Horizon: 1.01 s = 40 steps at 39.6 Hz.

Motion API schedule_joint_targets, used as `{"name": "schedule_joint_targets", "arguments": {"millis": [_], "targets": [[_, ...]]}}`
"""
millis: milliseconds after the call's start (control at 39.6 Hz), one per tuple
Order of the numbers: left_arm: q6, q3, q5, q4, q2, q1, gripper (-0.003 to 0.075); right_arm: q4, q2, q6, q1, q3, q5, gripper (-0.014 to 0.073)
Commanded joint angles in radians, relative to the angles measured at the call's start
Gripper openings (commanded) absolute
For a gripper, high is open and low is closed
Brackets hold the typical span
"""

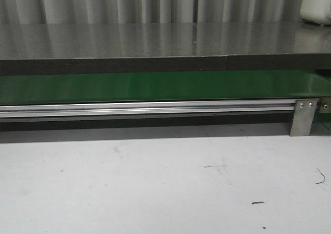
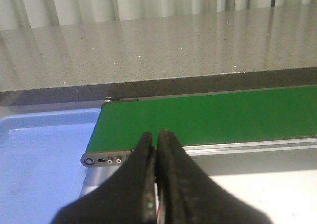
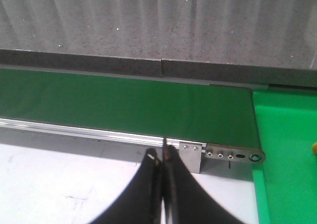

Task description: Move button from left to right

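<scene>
The button is out of view: the green belt [image 1: 155,86] lies bare in the front view, and the stretches of belt [image 2: 208,116] [image 3: 124,105] in both wrist views are bare too. My left gripper [image 2: 157,135] is shut with nothing between its black fingers and hangs over the white table just before the belt's left end. At the belt's right end, close to the metal bracket [image 3: 190,152], my right gripper [image 3: 162,152] is also shut and empty. Neither gripper shows in the front view.
A blue tray [image 2: 39,154] lies beyond the belt's left end and a green tray [image 3: 287,184] beyond its right end; a small yellow spot [image 3: 314,147] sits at that frame's edge, too cut off to identify. An aluminium rail [image 1: 155,108] fronts the belt. A grey counter [image 1: 155,40] runs behind.
</scene>
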<state>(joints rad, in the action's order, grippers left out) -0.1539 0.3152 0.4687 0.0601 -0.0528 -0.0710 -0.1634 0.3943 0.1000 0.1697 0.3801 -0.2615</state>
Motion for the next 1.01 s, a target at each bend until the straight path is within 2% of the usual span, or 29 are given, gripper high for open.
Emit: {"name": "schedule_joint_targets", "arguments": {"millis": [0, 505, 631, 682, 783, 884, 985], "targets": [[0.014, 0.024, -0.081, 0.009, -0.012, 0.006, -0.0021, -0.004, 0.003, 0.009, -0.001, 0.026, 0.087, -0.0067], [0.014, 0.012, -0.084, -0.022, -0.012, 0.006, -0.0021, -0.004, 0.003, 0.009, -0.001, 0.026, 0.087, -0.0067], [0.014, -0.022, -0.123, 0.006, -0.012, 0.006, -0.0021, -0.004, 0.003, 0.009, -0.001, 0.026, 0.087, -0.0067], [0.025, -0.057, -0.150, 0.003, -0.003, 0.027, -0.0021, -0.004, 0.003, 0.009, -0.001, 0.026, 0.087, -0.0067], [0.093, -0.127, -0.172, -0.054, 0.030, 0.133, -0.0021, -0.004, 0.003, 0.009, -0.001, 0.026, 0.087, -0.0067], [0.093, -0.188, -0.197, -0.060, 0.080, 0.225, -0.0021, -0.004, 0.003, 0.009, -0.001, 0.026, 0.087, -0.0067], [0.093, -0.241, -0.244, -0.027, 0.074, 0.226, -0.0021, -0.004, 0.004, 0.009, -0.001, 0.026, 0.087, -0.0067]]}}
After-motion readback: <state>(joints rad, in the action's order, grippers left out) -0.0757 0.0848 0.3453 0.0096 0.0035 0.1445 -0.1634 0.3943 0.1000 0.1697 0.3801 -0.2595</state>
